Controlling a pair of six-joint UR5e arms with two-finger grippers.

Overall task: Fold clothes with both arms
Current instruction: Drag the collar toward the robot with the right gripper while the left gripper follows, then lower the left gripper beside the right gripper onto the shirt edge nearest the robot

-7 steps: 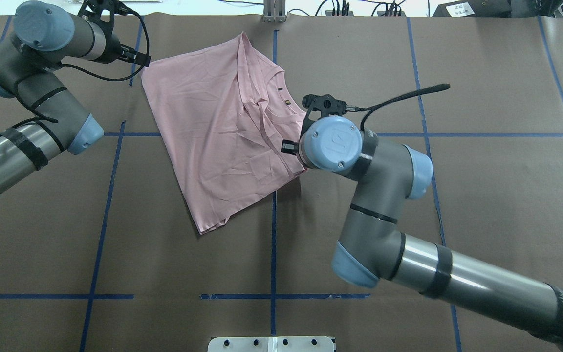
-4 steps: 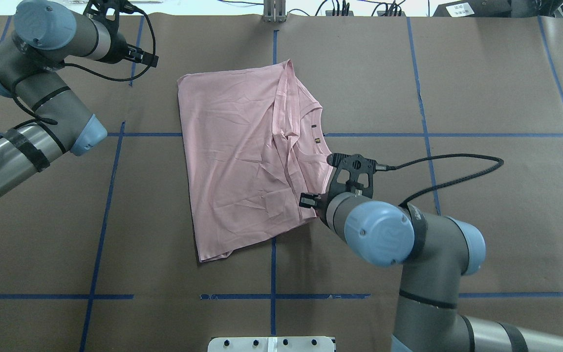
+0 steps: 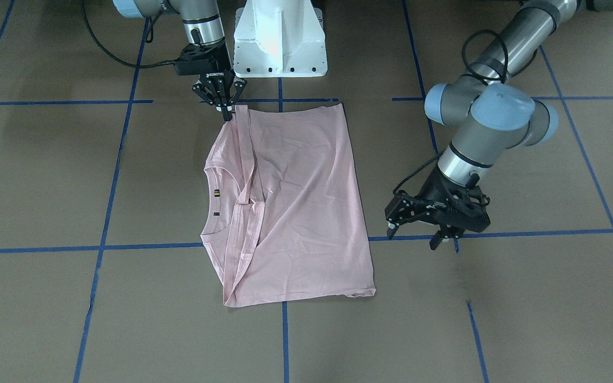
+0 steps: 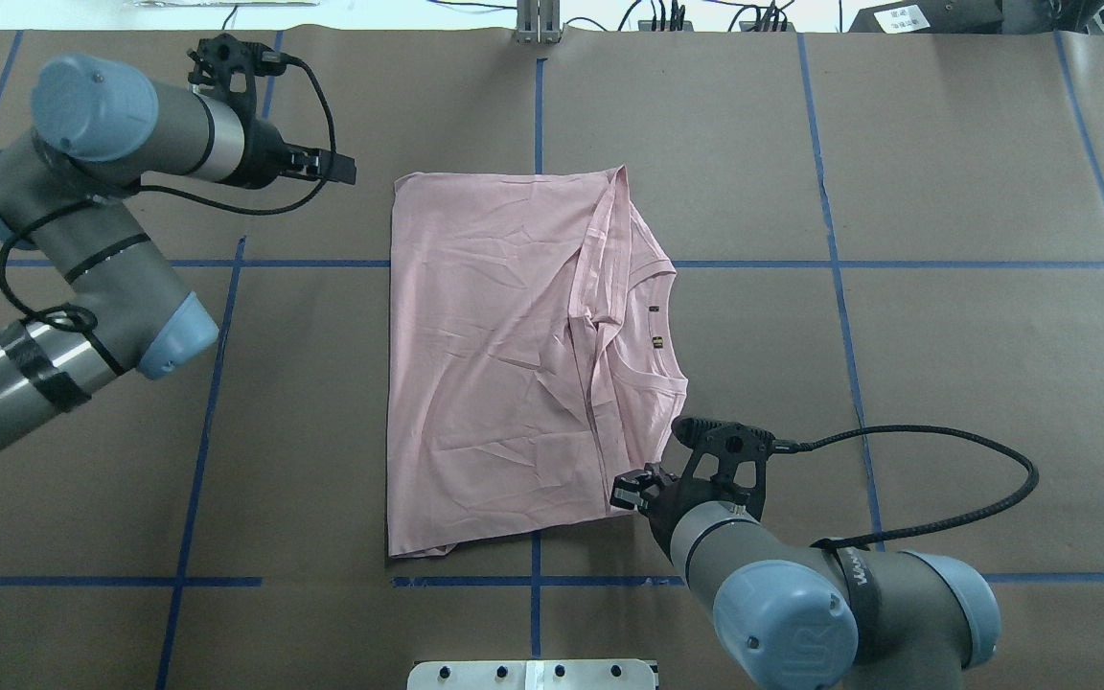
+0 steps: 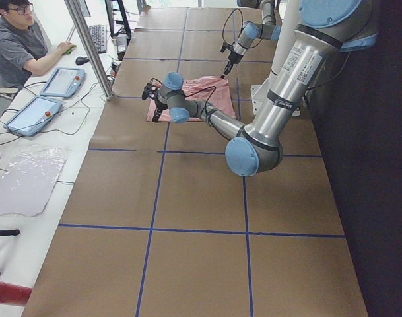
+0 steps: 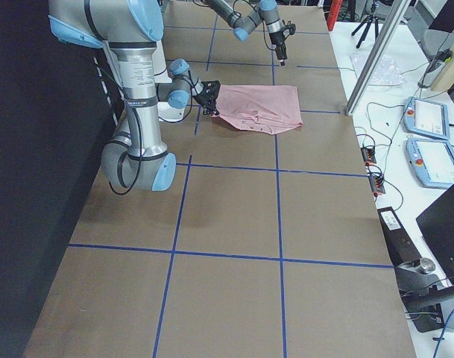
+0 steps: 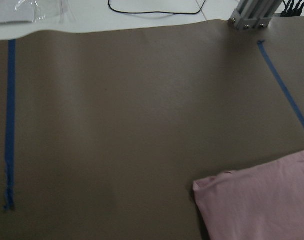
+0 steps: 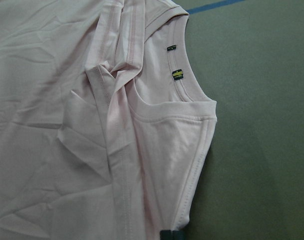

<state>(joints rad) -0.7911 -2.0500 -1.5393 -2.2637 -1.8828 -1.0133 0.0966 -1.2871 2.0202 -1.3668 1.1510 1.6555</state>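
Observation:
The pale pink T-shirt (image 4: 485, 364) lies folded and flat on the brown table, plain back up, its ribbed collar (image 4: 662, 316) at its right edge. It also shows in the front view (image 3: 301, 202) and the right wrist view (image 8: 67, 125). My right gripper (image 4: 636, 498) is shut on the shirt's near right corner; the front view (image 3: 226, 110) shows its fingers pinched together on the cloth. My left gripper (image 4: 346, 172) is open and empty, a little left of the shirt's far left corner, apart from it (image 3: 414, 238). The left wrist view shows that corner (image 7: 261, 205).
The white pedestal base (image 3: 280, 37) stands at the table's near edge. Blue tape lines (image 4: 207, 383) grid the table. The right wrist's black cable (image 4: 993, 479) loops over the table. An aluminium post (image 4: 538, 24) stands at the far edge. An operator (image 5: 16, 46) sits beyond it.
My right gripper has pulled the shirt's corner towards the robot's side, swinging the shirt square to the grid. My left gripper has moved a little right and now stands apart from the shirt.

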